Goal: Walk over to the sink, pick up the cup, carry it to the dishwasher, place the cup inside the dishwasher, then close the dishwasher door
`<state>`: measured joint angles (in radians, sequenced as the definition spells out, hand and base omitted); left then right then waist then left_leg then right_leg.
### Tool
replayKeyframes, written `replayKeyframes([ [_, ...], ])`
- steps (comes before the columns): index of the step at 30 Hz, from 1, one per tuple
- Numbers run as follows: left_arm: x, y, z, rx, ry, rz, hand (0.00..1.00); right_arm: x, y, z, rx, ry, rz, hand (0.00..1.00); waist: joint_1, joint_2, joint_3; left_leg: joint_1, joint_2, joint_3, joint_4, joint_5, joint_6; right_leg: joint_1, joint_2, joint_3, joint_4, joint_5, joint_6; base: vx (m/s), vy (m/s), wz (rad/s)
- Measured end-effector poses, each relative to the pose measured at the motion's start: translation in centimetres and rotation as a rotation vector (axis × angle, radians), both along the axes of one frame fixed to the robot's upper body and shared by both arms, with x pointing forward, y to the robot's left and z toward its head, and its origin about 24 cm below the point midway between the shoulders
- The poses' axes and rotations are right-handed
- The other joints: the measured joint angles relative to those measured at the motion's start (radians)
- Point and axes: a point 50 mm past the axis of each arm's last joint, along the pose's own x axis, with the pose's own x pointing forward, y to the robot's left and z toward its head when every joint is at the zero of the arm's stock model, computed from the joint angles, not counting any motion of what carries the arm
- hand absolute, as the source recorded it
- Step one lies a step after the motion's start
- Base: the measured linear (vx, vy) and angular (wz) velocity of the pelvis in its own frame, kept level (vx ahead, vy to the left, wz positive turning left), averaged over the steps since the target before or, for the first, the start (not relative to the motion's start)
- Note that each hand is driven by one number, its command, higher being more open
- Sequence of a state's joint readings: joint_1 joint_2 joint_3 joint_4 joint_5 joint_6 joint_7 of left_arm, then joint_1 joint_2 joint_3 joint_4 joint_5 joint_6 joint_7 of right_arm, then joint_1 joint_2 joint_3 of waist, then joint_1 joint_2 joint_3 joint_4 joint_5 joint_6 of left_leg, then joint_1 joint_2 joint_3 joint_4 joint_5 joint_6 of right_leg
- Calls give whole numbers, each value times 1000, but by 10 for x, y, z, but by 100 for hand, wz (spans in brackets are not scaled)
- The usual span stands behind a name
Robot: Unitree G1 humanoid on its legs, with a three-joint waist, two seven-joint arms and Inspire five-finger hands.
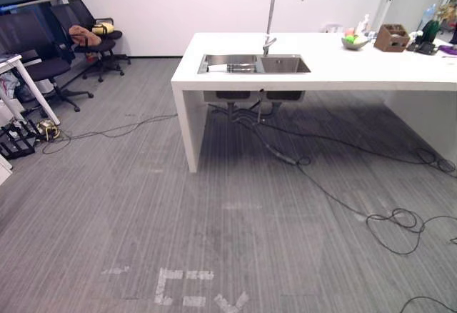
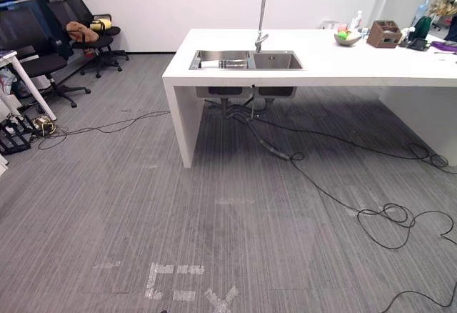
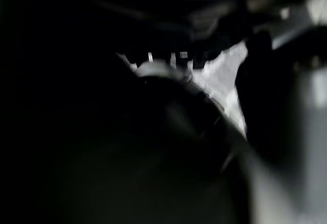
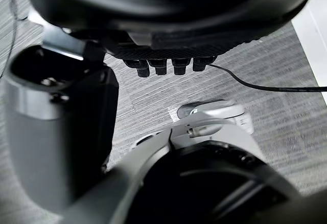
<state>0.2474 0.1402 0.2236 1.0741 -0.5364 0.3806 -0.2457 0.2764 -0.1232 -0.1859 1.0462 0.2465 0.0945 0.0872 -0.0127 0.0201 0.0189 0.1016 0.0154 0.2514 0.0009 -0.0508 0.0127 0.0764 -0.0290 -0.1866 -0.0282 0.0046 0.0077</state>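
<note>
A white counter island stands across the room, with a steel double sink set in its near left end and a tall curved faucet behind it. A small metal item lies in the sink's left basin; no cup can be made out from here. My right hand hangs over the grey floor, its fingers relaxed and holding nothing. My left hand is a dark blur in the left wrist view.
Black cables trail over the floor from under the sink toward the right. Office chairs and a white desk leg stand at the left. A fruit bowl and a wooden box sit on the counter. Tape marks lie on the near floor.
</note>
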Motion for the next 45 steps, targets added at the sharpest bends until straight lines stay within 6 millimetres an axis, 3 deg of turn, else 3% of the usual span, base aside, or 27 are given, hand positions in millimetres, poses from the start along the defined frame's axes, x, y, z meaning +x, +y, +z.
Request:
replayKeyframes([
  [3, 9, 5, 0, 46, -50, -23, 100, 7, -1, 0, -36, -37, -25, 100, -1, 3, 2, 50, -7, -7, -53, 15, -5, 47, 4, -13, -39, 4, 6, 62, -7, 9],
  [11, 28, 2, -1, 105, -124, -172, 100, 32, -3, 1, -124, -66, 166, 100, -1, -2, 33, 85, -10, -46, -86, 23, -19, 89, 6, -53, -55, -5, 37, -10, -29, 13],
  [35, 39, 9, 1, 242, -182, -266, 100, 38, -2, 0, -62, -48, 162, 100, 0, -18, 75, 113, -34, -116, -93, 46, 0, 138, -21, -129, -38, -14, 44, -56, -18, 9],
  [38, 43, 10, 2, 265, -203, -298, 100, 42, -1, 0, -58, -70, 125, 100, -3, -20, 98, 138, -49, -136, -93, 36, 13, 114, -59, -149, 100, -95, 53, -56, 42, 24],
  [39, 43, 12, 3, 278, -207, -308, 100, 41, 1, 0, -56, -82, 102, 100, -3, -32, 100, 147, -65, -141, -93, 24, 31, 78, -97, -153, 204, -153, 76, -27, 93, 34],
  [41, 46, 15, 4, 300, -219, -318, 100, 46, 2, 2, -56, -112, 83, 100, -3, -46, 117, 158, -89, -143, -93, 11, 54, 3, -162, -142, 418, -199, 96, -12, 100, 25],
  [43, 49, 18, 5, 317, -224, -342, 100, 56, 1, 4, -58, -159, 70, 100, -17, -43, 144, 178, -90, -158, -90, 13, 81, -113, -196, -96, 649, -211, 78, 21, 75, 27],
  [45, 47, 19, 5, 332, -198, -345, 100, 58, 3, 4, -52, -169, 70, 100, -21, -42, 147, 200, -66, -164, -83, -3, 84, -137, -175, -93, 604, -235, 76, 89, 45, 21],
])
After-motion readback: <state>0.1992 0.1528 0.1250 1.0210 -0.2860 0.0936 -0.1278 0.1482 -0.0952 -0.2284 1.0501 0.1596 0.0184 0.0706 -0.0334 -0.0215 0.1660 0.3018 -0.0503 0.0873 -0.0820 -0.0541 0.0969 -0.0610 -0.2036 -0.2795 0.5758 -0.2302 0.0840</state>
